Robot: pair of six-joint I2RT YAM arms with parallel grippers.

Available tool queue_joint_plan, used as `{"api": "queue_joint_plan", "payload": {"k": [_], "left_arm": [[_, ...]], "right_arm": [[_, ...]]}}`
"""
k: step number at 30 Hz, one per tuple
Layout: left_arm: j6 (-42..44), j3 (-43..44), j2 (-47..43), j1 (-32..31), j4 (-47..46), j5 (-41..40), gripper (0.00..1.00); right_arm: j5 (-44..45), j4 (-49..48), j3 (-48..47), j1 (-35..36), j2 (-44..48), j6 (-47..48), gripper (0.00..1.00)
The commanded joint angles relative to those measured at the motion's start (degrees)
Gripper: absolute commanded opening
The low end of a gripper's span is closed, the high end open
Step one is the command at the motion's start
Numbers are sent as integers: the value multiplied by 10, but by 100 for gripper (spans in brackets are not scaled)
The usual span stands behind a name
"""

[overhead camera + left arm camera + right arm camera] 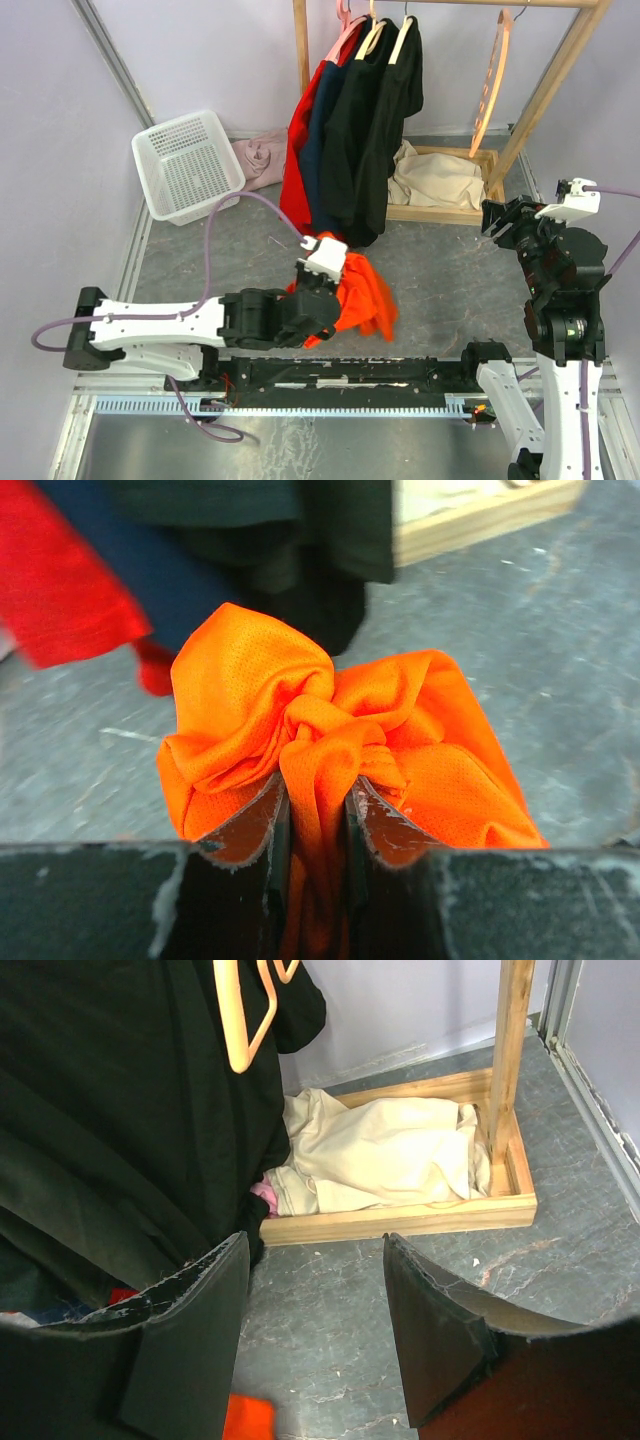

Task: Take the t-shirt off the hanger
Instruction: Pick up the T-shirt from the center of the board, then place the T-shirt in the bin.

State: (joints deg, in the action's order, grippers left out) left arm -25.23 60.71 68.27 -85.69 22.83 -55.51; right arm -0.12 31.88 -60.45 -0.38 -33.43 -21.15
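Grey tabletop [450, 270] carries a wooden rack [560, 70] hung with red, navy and black shirts [370, 120]. Its base tray [440, 213] holds a crumpled cream cloth [435, 175]. At far left stands a white mesh basket [185, 165], with a pink cloth [258, 157] just beside it. In front of the rack, the left gripper [316, 810] is clamped narrowly on the bunched orange t-shirt [365, 295], which is off any hanger. The right gripper [315, 1245] gapes wide, holding nothing.
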Motion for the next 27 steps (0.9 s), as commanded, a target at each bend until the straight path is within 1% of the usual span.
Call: {"api": "queue_joint_plan", "payload": {"k": [1, 4, 6, 8, 11, 13, 15, 18, 22, 24, 27], "left_arm": [[-108, -17, -80, 11, 118, -152, 3], [-145, -38, -141, 47, 157, -170, 3], [-143, -51, -177, 86, 152, -173, 3], [-105, -63, -205, 120, 114, -168, 3], [-35, -73, -222, 172, 43, -174, 3], [-1, -64, -217, 215, 21, -164, 3], [51, -60, -210, 270, -24, -130, 3], [89, -47, -190, 359, -71, -52, 3], [108, -12, -127, 483, -112, 59, 3], [116, 18, -96, 521, -126, 83, 3], [137, 57, -75, 534, -168, 94, 3]], "right_arm": [[-8, -23, -6, 3, -1, 4, 64], [-13, -24, -5, 3, -2, 2, 64], [-17, -24, -6, 3, -3, 2, 64], [-22, -27, -3, 4, -5, -1, 64], [-29, -31, -3, 4, -9, -3, 64], [-30, -31, -2, 4, -11, -3, 64], [-30, -31, -2, 6, -11, -2, 64], [-30, -31, 0, 8, -12, -1, 64], [-27, -29, -2, 9, -12, 2, 64], [-28, -28, -1, 11, -12, 2, 64], [-29, -30, 3, 12, -12, 1, 63]]}}
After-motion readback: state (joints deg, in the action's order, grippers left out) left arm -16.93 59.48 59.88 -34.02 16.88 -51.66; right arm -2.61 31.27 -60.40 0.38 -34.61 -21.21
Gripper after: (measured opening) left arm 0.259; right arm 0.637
